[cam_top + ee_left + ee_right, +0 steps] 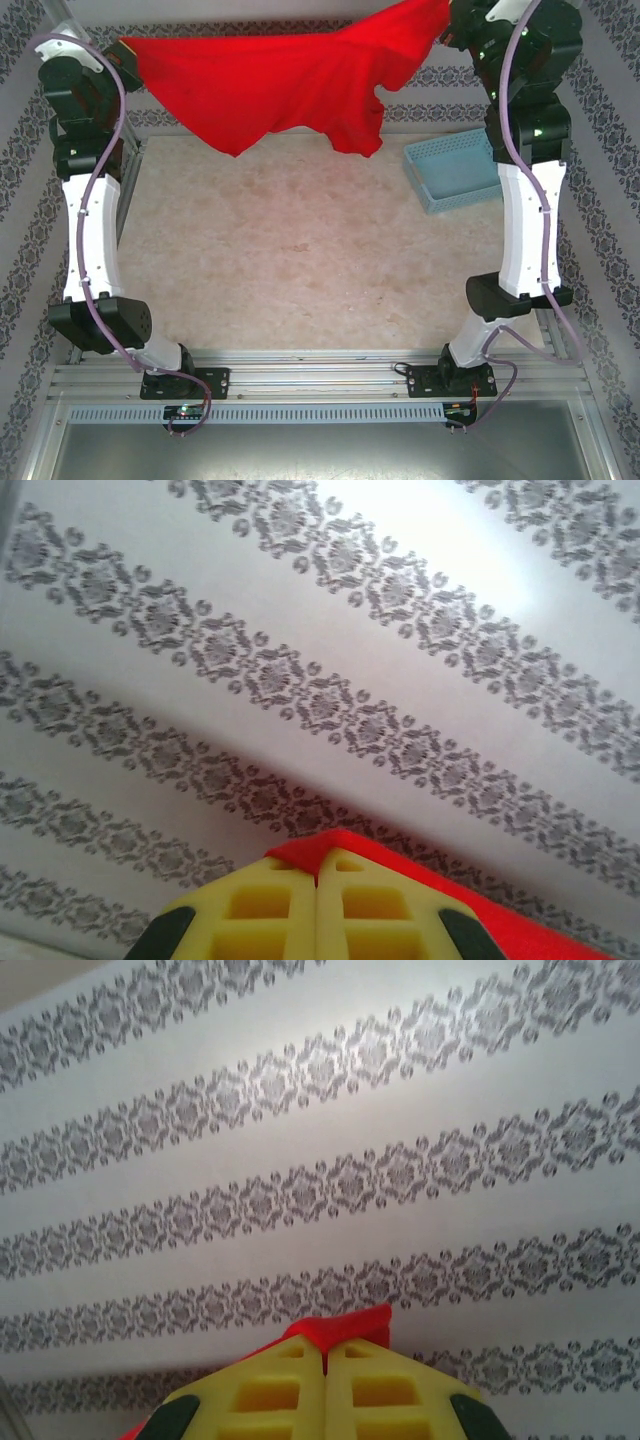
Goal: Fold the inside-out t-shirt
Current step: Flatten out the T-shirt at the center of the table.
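The inside-out t-shirt point(270, 85) is held up as a bright red sheet stretched between the two arms. In the top view it lies farther from the arm bases than the light blue basket point(455, 170) and mostly to the basket's left, with one end rising past the basket's far side. The left tool point(125, 48) pinches the end of the cloth farthest from the basket, and the right tool point(447, 28) pinches the end nearest it. Both tools are clamped tight on the fabric. In the left wrist view the yellow fingers point(260, 910) of the left tool point(317, 865) meet with no gap, and a red fold pokes out at their tips and runs off to one side. In the right wrist view the right tool point(327, 1345) likewise has its fingers pressed together, with a red edge of the shirt point(345, 1322) peeking out above the tips. The shirt's lower edge droops in two points, one of them ending to the left of the basket's far corner; whether either point touches the tabletop point(300, 270) I cannot tell. The basket sits on the tabletop, apart from the cloth and partly hidden by the right arm. Behind both tools stands a wall point(300, 680) papered in grey ornamental stripes.
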`<move>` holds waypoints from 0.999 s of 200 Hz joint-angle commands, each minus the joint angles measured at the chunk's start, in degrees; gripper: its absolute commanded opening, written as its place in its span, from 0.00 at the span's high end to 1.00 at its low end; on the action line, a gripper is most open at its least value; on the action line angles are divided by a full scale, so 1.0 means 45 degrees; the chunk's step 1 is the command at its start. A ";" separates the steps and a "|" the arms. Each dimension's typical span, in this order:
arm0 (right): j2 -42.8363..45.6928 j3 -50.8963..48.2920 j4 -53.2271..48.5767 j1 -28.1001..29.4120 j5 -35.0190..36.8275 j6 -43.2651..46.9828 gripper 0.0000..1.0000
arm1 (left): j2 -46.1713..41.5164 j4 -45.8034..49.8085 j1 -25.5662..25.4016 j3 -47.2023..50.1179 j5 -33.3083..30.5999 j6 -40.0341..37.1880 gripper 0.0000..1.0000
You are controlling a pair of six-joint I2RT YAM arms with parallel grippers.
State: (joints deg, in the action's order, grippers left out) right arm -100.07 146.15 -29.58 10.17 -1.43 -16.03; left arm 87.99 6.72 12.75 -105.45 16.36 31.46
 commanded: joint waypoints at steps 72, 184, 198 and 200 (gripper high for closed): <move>0.6178 -1.4824 0.0663 0.0418 -0.1023 -0.1678 1.00 | -0.3292 -0.3331 -0.1235 1.1292 0.4461 0.2517 1.00; 1.3040 -2.4561 -0.2956 -0.1071 -0.1156 -0.6327 1.00 | -1.0795 0.4154 -0.2258 1.8257 0.0554 0.3789 1.00; 1.3697 -2.4547 -0.3808 -0.1070 -0.0678 -0.6444 1.00 | -1.1919 0.5209 -0.2258 1.8379 -0.0018 0.4046 1.00; 1.3790 -2.4547 -0.3912 -0.1070 -0.0610 -0.6458 1.00 | -1.2102 0.5363 -0.2251 1.8390 -0.0153 0.4078 1.00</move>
State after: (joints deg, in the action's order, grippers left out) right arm -42.98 35.42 -40.99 5.61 -7.90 -41.85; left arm 40.75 20.73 2.68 -23.31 21.89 46.13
